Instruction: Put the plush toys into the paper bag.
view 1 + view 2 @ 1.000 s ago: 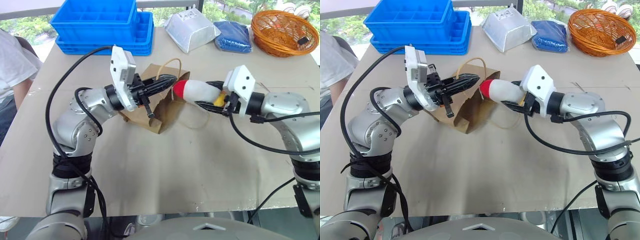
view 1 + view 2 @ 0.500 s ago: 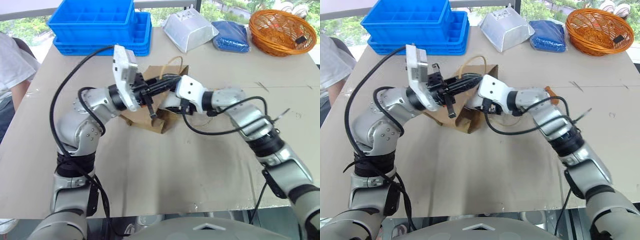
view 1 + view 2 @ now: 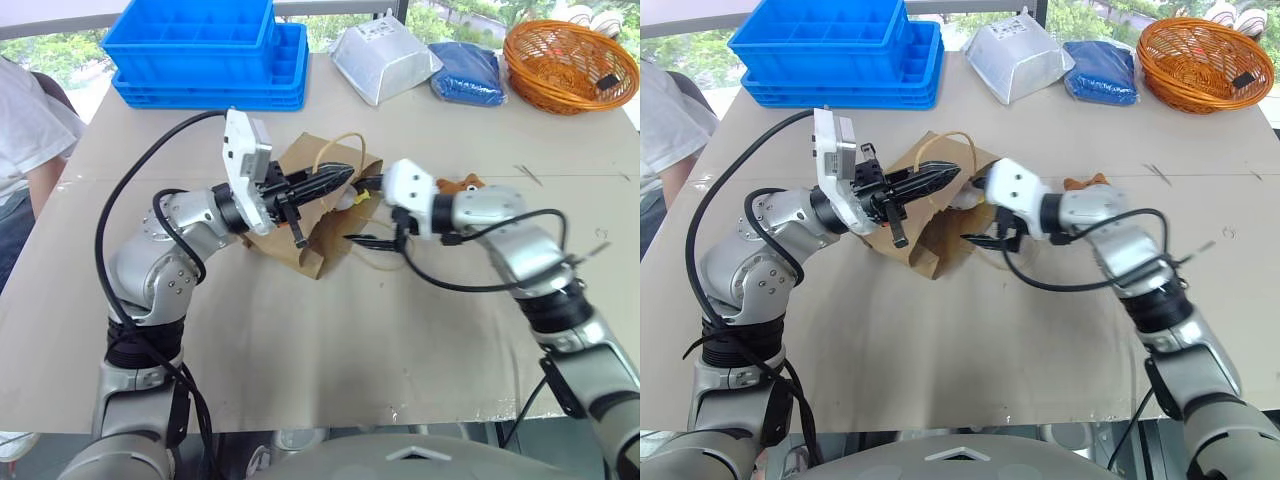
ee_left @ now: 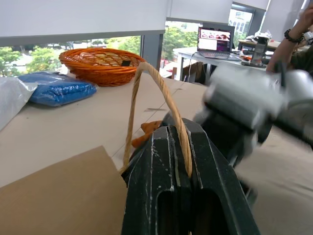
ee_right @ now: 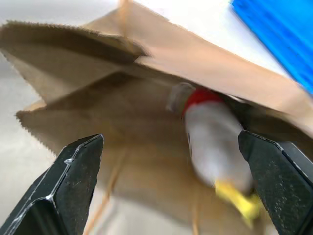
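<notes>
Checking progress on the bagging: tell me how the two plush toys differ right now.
The white toy, long with a red tip and yellow end, lies inside the mouth of the paper bag. The brown toy sits on the table behind the right arm, outside the bag. Neither is gripped.

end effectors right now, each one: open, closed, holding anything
Left end effector: closed on the thin twisted paper loop handle of the brown kraft paper bag.
Right end effector: open, holding nothing; white elongated plush toy with red tip lies inside the bag.
</notes>
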Controlling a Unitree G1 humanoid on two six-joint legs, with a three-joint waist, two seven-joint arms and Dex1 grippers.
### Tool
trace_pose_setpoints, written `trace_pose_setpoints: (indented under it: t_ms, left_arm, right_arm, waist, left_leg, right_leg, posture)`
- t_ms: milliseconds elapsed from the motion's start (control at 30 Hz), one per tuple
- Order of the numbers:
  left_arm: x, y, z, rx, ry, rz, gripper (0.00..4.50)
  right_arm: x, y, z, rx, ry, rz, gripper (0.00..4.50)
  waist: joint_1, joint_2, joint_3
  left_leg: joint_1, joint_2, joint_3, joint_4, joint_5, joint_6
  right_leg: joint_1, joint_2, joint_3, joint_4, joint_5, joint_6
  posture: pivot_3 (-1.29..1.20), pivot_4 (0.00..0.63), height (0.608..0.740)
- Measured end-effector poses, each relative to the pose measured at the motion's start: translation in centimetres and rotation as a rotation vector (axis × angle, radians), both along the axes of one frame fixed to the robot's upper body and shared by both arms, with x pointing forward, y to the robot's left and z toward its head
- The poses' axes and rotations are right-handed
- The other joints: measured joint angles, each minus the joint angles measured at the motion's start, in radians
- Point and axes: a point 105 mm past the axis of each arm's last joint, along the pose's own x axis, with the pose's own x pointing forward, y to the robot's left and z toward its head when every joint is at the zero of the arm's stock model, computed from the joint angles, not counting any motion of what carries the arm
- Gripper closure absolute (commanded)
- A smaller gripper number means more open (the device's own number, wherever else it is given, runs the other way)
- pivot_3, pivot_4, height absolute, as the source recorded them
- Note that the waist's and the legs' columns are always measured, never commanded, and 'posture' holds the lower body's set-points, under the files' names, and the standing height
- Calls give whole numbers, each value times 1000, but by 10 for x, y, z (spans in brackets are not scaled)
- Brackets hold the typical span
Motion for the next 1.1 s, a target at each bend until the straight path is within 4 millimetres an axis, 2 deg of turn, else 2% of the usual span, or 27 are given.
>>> trace_pose_setpoints:
  t_ms: [67, 133, 233, 300, 367, 467, 500, 533, 600, 667, 700, 833, 967, 1100]
  left_arm:
    - [2, 1, 1, 3, -12, 15, 4500]
    - [2, 0, 2, -5, -20, 21, 4500]
    - [4, 0, 3, -19, -25, 30, 4500]
    - [4, -1, 4, -27, -27, 32, 4500]
    - [4, -2, 4, -30, -30, 31, 4500]
    - [4, -6, 4, -28, -32, 20, 4500]
    - [3, -7, 4, -28, -32, 17, 4500]
    - [3, -7, 4, -26, -32, 16, 4500]
    - [4, -8, 5, -27, -35, 16, 4500]
    - [4, -7, 5, -28, -34, 22, 4500]
    - [4, -7, 5, -28, -34, 25, 4500]
    - [5, -7, 5, -31, -33, 36, 4500]
    - [5, -7, 5, -32, -34, 38, 4500]
    - [5, -5, 7, -44, -30, 39, 4500]
  right_arm:
    - [-1, -30, 19, 39, -21, -121, 124]
    - [3, -63, 23, 24, -34, -273, 124]
    - [13, -106, 3, -52, 3, -489, 124]
    - [22, -132, -18, -158, 27, -602, 124]
    - [33, -148, -38, -168, 100, -686, 124]
    - [46, -144, -65, -158, 185, -699, 124]
    - [49, -143, -66, -155, 188, -698, 124]
    - [52, -142, -67, -155, 179, -696, 640]
    - [59, -141, -64, -144, 167, -696, 1386]
    - [61, -138, -66, -131, 172, -685, 2410]
    - [62, -138, -67, -130, 173, -684, 2696]
    - [58, -137, -63, -99, 167, -663, 4289]
    - [44, -133, -50, -28, 153, -614, 4408]
    - [10, -106, -12, 29, 85, -436, 4408]
  waist:
    - [1, 0, 0]
    - [4, 0, 0]
    - [1, 0, 0]
    - [-3, 0, 0]
    - [-9, 0, 0]
    - [-10, 0, 0]
    - [-9, 0, 0]
    - [-9, 0, 0]
    - [-7, 0, 0]
    - [-4, 0, 0]
    - [-3, 0, 0]
    - [-3, 0, 0]
    - [-1, 0, 0]
    - [-3, 1, 0]
  left_leg:
    - [0, 0, 0, 0, 0, 0]
    - [0, 0, 1, 0, 0, 0]
    - [1, 0, 3, 0, 0, 1]
    - [2, 0, 5, 0, 0, 1]
    - [3, 0, 8, 0, 0, 1]
    - [4, 0, 8, 0, 0, 1]
    - [4, 0, 8, 0, 0, 1]
    - [4, 1, 8, 0, 0, 1]
    - [4, 1, 8, 0, 0, 1]
    - [3, 1, 7, 0, 0, 1]
    - [3, 1, 7, 0, 0, 1]
    - [3, 1, 7, 0, 0, 1]
    - [2, 1, 5, 0, 0, 1]
    - [2, 1, 4, 0, -1, 2]
  right_leg:
    - [0, 0, 0, 0, 0, 0]
    - [1, 0, 0, -1, 0, 0]
    - [1, 0, 3, 0, 0, 0]
    - [0, 1, 4, 0, 0, 0]
    - [1, 3, 7, 0, 0, 0]
    - [1, 5, 8, 1, 0, 0]
    - [1, 5, 8, 1, 0, 0]
    - [1, 5, 8, 1, 0, 0]
    - [1, 4, 8, 1, 0, 0]
    - [1, 4, 8, 0, 0, 0]
    - [1, 4, 8, 0, 0, 0]
    - [1, 3, 7, 0, 1, 1]
    - [0, 3, 6, 0, 1, 1]
    - [0, 3, 6, 0, 1, 1]
  posture:
    - [0, 150, 740]
    - [0, 150, 740]
    - [0, 150, 740]
    - [0, 150, 740]
    - [0, 150, 740]
    - [0, 150, 740]
    - [0, 150, 740]
    - [0, 150, 740]
    - [0, 150, 740]
    - [0, 150, 740]
    - [0, 150, 740]
    - [0, 150, 740]
    - [0, 150, 740]
    - [0, 150, 740]
